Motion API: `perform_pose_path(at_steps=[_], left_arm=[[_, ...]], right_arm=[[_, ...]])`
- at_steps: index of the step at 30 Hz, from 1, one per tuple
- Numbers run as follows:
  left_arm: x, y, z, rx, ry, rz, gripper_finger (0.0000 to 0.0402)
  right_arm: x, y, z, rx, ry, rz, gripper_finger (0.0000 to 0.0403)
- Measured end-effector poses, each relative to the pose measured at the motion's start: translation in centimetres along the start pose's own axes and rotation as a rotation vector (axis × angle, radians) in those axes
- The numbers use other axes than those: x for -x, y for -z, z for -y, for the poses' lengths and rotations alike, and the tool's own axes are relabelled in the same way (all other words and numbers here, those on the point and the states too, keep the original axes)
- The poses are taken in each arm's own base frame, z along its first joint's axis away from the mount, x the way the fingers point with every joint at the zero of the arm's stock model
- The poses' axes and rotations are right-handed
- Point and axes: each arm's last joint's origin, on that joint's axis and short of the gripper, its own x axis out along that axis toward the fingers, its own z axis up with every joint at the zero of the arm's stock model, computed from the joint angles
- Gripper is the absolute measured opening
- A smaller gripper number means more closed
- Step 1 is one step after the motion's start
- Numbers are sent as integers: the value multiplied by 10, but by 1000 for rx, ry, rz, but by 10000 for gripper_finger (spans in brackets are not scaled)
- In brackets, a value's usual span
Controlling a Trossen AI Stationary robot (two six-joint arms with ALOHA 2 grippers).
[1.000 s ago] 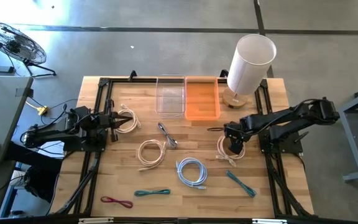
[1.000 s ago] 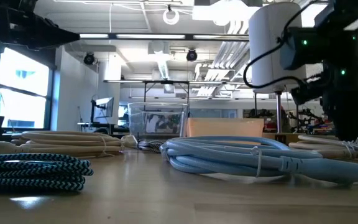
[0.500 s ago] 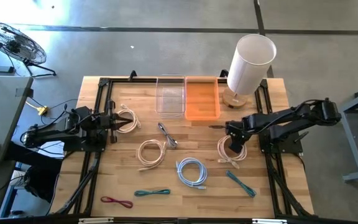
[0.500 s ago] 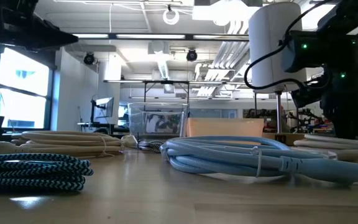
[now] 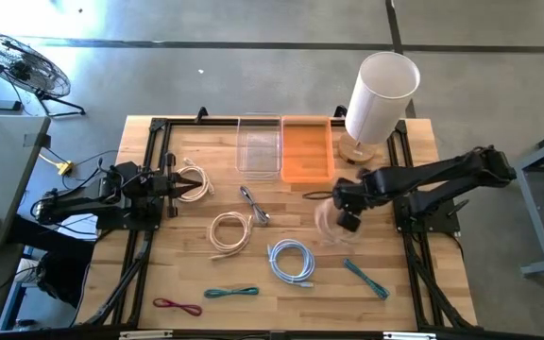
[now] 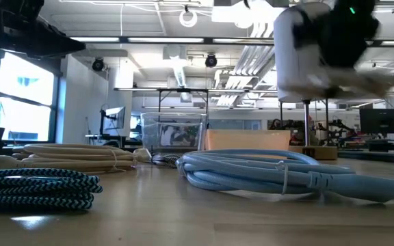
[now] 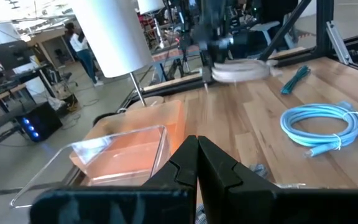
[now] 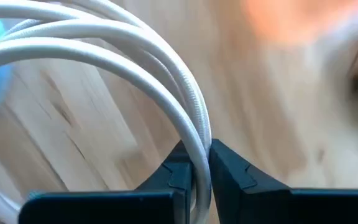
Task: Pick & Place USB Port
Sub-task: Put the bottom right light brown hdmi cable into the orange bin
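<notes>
The right gripper (image 5: 346,215) is clamping a coiled white USB cable (image 8: 135,74) between its fingers, holding it above the table (image 5: 423,274) just in front of the orange bin (image 5: 307,151). The left gripper (image 5: 179,186) is resting closed at the table's left side.

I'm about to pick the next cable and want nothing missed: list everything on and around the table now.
White cable coil: one, white, off the table, clamped in the right gripper.
Other white coils: two, one mid-table, one by the left gripper.
Blue cable: one, light blue, front centre.
Teal cables: two, front left and front right.
Red cable: one, front left.
Grey cable: one, centre.
Clear bin: one, back centre.
Orange bin: one, beside the clear bin.
Lamp: one, white, back right.
Fan: one, on the floor, far left.
Left gripper: shut, waiting at the left edge.
Right gripper: fingers shut on the white cable coil.
</notes>
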Motion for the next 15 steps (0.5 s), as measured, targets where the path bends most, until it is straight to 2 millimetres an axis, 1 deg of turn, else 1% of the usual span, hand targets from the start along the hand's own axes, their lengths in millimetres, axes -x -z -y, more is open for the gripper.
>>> perform_pose_path(at_steps=[2,4,6,9,12,14,15], left_arm=[[0,0,0,-9,-8,-4,1],[0,0,0,-11,-18,-7,1],[0,0,-1,-11,-24,-8,1],[0,0,-1,-13,-25,-8,1],[0,0,-1,-12,-24,-8,1],[0,0,-1,-12,-23,-9,1],[0,0,-1,-12,-24,-9,1]], right_arm=[[18,-18,1,8,21,123,28],[33,-35,7,-7,63,228,28],[43,-52,16,-24,76,328,28],[56,-80,29,-87,42,515,28],[62,-100,45,-143,30,660,28],[61,-110,58,-214,88,722,28],[58,-113,65,-256,135,721,28]])
